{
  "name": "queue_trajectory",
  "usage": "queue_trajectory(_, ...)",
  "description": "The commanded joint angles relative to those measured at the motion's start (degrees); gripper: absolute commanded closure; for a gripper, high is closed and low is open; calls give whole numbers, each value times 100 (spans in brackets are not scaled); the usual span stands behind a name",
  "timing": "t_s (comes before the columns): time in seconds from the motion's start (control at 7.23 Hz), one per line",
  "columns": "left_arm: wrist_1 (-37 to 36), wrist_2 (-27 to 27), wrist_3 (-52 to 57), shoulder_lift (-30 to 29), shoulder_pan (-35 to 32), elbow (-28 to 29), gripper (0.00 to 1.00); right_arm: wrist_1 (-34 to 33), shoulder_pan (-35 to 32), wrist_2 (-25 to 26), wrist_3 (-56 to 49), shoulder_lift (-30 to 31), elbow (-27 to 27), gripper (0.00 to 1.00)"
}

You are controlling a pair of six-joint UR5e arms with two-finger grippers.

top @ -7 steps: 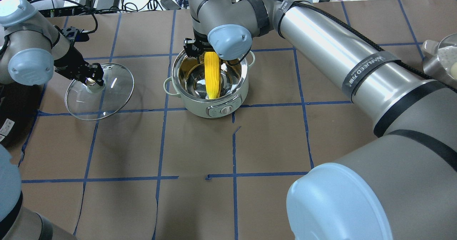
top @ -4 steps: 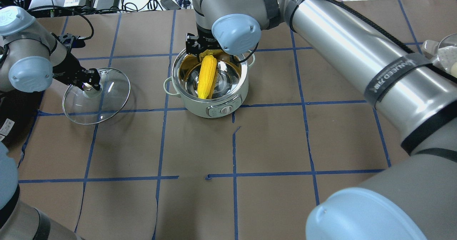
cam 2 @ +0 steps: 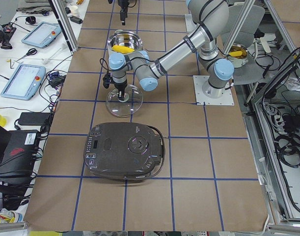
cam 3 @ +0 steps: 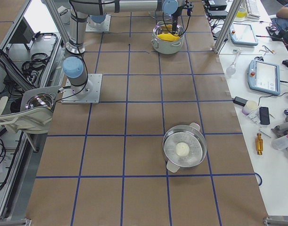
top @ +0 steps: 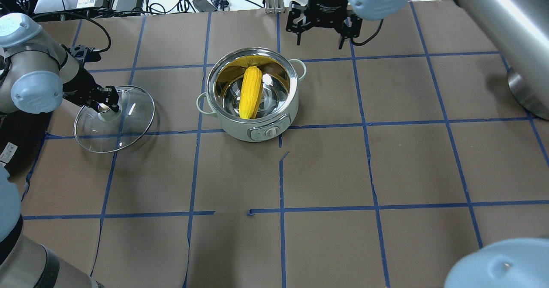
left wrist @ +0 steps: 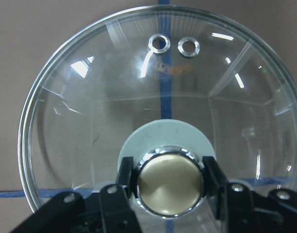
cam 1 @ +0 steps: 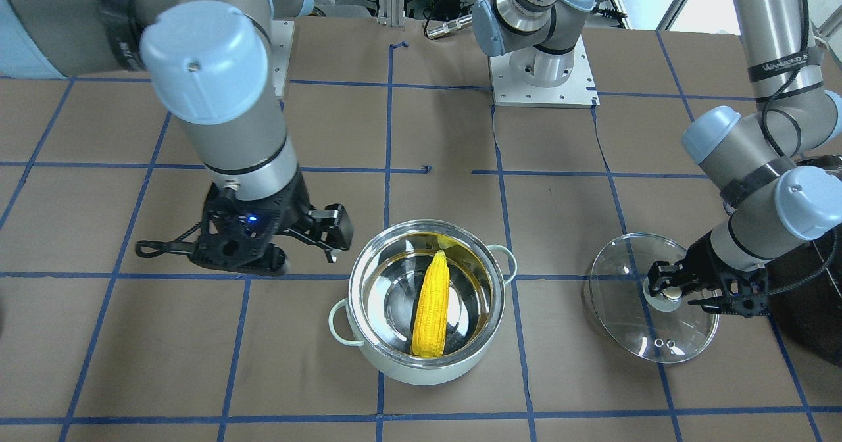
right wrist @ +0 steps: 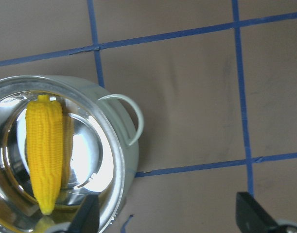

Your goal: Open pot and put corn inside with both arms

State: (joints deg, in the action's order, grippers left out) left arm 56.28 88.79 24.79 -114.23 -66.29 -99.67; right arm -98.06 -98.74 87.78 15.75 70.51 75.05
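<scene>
Table (top: 326, 172): corn (top: 250, 91) in pot (top: 231, 127), right fingers (top: 298, 34) withdrawn.

The whole table (top: 326, 168) is papered in brown with a grid of blue tape (top: 282, 245), torn in a few spots. A cluttered white bench (cam 3: 238, 80) runs along its far side, with slanted aluminium posts (cam 2: 61, 24) at the edge. Lighting's bright and even.

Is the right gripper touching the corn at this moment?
Apart. The overhead view shows the right gripper open beyond the pot, while the corn lies inside it.
</scene>
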Motion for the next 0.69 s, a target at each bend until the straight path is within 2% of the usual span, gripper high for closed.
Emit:
queue_trajectory(0.0,-3,259,0,-64,2,9,90,-29,888,29,-931,881,1155,0)
queue_trajectory(0.14,-3,427,0,-90,2,17,68,-38,1170,55,-1238,1294,1587,0)
queue_trajectory(0.28,-11,428,-17,-116,2,35,36,40,1225,99,-1380,1716,1791,0)
queue_trajectory(0.41,-46,411,-52,-134,-7,35,23,180,1208,212,-1303,2033,1854,0)
queue_trajectory(0.55,-55,393,-61,-126,-7,35,23,243,1191,179,-1285,2158,1881,0)
